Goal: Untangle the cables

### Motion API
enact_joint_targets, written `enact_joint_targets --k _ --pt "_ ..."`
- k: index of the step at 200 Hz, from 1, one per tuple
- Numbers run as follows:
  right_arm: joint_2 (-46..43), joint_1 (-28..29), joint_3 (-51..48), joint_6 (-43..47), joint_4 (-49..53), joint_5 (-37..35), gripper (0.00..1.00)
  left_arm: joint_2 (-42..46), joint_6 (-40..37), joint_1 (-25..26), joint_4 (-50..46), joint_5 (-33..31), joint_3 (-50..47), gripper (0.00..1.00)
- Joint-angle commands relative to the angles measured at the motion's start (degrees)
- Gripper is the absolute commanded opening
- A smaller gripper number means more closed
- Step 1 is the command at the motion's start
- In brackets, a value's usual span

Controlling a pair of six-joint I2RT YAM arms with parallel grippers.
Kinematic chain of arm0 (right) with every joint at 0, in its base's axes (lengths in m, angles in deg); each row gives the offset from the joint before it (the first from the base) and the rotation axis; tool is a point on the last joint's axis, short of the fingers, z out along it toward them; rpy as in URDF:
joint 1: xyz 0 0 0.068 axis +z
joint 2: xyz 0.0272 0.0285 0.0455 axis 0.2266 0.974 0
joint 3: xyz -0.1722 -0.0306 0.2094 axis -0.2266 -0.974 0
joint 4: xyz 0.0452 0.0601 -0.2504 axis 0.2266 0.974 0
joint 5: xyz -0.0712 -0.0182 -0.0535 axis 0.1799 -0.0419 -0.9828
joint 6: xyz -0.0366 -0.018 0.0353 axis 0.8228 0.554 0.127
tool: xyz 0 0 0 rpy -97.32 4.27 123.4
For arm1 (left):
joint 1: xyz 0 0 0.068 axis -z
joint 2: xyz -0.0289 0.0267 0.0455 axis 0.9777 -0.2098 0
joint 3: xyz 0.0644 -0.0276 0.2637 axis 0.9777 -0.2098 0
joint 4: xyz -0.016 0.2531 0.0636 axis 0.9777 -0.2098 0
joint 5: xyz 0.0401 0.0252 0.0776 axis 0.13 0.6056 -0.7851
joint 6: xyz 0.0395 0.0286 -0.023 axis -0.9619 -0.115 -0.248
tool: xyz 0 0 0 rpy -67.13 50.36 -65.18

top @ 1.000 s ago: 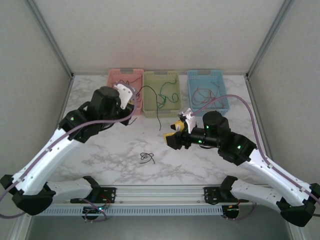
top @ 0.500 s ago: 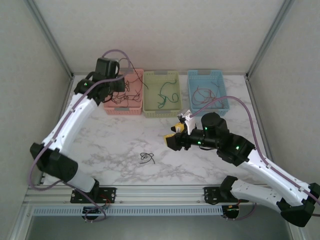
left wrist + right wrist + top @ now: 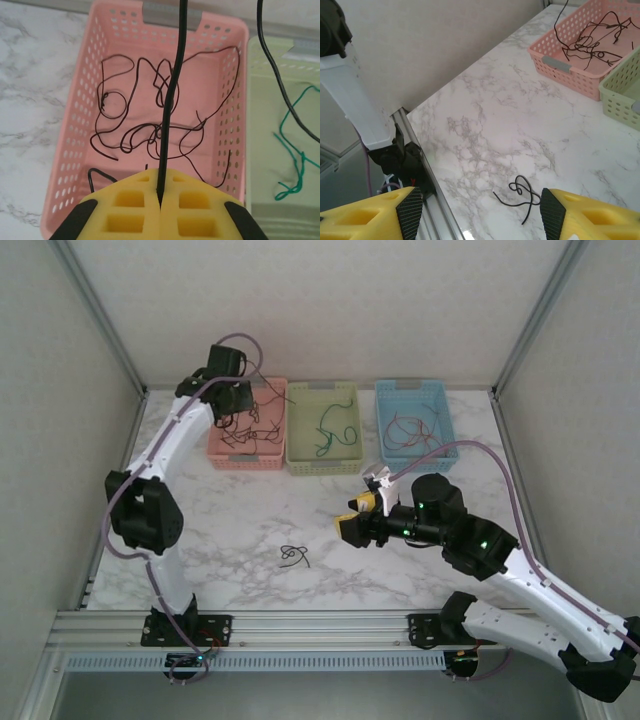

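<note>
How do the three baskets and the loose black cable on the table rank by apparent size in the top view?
1. Pink basket, green basket, blue basket: alike, not ranked.
2. Loose black cable: clearly smallest.

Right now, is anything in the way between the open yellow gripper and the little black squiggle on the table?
No. Nothing visible blocks it: just bare marble table lies between the open right gripper and the small black cable tangle.
</note>
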Motion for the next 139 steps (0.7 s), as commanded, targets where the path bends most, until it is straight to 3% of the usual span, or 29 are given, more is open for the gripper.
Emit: enact_joint_targets --k 1,58,130,139 --pt "-0.13 -0.22 0.75 -0.56 0.81 -0.87 0.66 -2.62 1.69 -0.78 -0.60 1.31 2.94 0.00" --pt "-0.30 -0.22 0.26 -1.14 0.90 -0.92 0.66 -6.42 3.38 -2.48 -1.66 0.34 3.85 0.00" --pt "-1.08 -0.23 -0.54 -1.08 1.34 -1.36 0.66 -5.46 5.60 -4.47 0.10 0.25 -1.81 0.00" --pt "-1.02 -0.23 -0.76 -1.24 1.17 -1.30 0.66 -5.85 5.30 -4.56 -0.36 0.44 -1.79 0.08"
